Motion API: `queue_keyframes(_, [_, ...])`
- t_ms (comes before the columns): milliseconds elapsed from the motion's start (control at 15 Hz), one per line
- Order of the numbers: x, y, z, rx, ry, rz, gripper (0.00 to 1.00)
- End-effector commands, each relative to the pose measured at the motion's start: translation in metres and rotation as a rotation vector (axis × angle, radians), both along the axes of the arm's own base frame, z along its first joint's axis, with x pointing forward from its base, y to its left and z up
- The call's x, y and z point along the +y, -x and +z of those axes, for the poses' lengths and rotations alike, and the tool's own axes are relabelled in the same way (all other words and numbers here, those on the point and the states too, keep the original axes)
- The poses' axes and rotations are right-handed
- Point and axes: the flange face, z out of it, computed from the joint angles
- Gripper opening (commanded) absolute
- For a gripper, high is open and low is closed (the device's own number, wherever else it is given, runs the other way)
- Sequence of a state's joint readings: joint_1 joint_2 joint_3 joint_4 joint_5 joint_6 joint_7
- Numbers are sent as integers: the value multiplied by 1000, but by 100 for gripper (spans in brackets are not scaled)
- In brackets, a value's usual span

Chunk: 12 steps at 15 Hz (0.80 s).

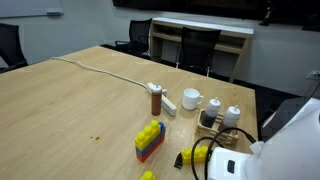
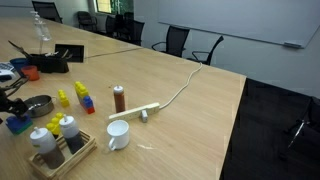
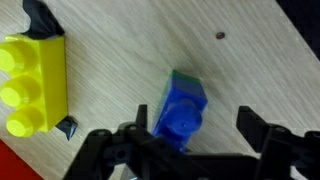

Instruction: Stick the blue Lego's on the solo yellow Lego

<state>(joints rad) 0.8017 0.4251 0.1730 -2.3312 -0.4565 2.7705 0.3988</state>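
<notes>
In the wrist view a small blue Lego brick lies on the wooden table between my gripper's two black fingers, close to the left finger. The fingers are spread apart and do not clamp it. A long yellow Lego brick lies on the table to the left of the gripper, apart from the blue brick. In an exterior view the gripper is out of the picture, with only the arm showing at the right. In the other exterior view it is at the far left above something blue.
A yellow-topped, blue, red-based Lego stack stands on the table. Nearby are a brown bottle, a white mug, a power strip with cable, a condiment caddy and a metal bowl. Chairs line the far side.
</notes>
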Motion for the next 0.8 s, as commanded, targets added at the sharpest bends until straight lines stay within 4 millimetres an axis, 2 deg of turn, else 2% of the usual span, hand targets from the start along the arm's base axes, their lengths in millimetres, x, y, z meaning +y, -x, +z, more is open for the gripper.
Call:
queue_keyframes(0, [4,-6,-2,-45,50,7,64])
queue_keyframes(467, [6,-10,0,-55,62,16,13])
queue_keyframes(533, [5,-9,1,-48,66,19,10])
queue_keyframes(733, [2,-8,15,-64,102,24,10])
